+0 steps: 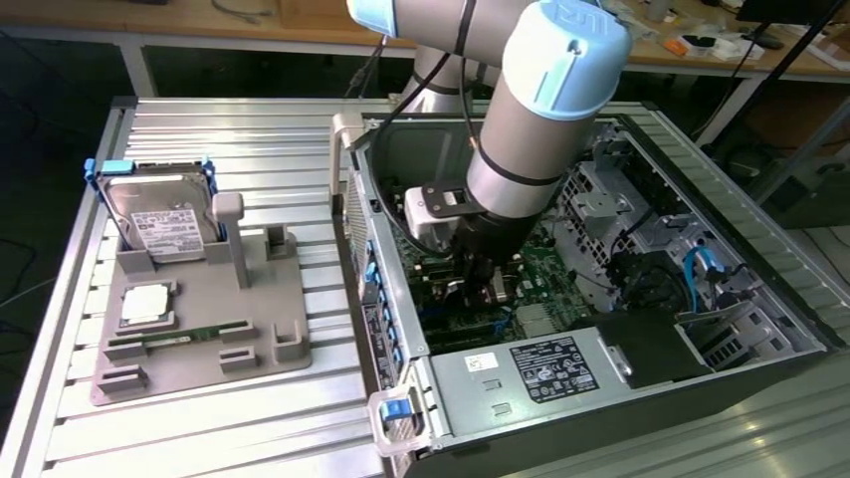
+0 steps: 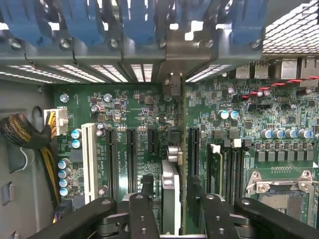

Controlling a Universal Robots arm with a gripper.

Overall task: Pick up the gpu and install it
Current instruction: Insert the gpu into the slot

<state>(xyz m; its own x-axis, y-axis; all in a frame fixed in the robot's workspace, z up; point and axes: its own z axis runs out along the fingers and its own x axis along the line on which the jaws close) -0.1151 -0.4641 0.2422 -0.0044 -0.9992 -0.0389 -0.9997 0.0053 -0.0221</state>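
The gpu stands on edge on the green motherboard inside the open computer case, seated in line with a slot, its silvery end pointing toward the case's rear brackets. My gripper straddles it, one black finger on each side with a narrow gap to the card, so the jaws stand open around it. In the exterior view the arm reaches down into the case and the gripper sits low over the motherboard.
A grey holder on the slatted table at the exterior view's left carries a hard drive, a processor and a green memory stick. Around the card are a white slot, black slots, a cable bundle and blue latches.
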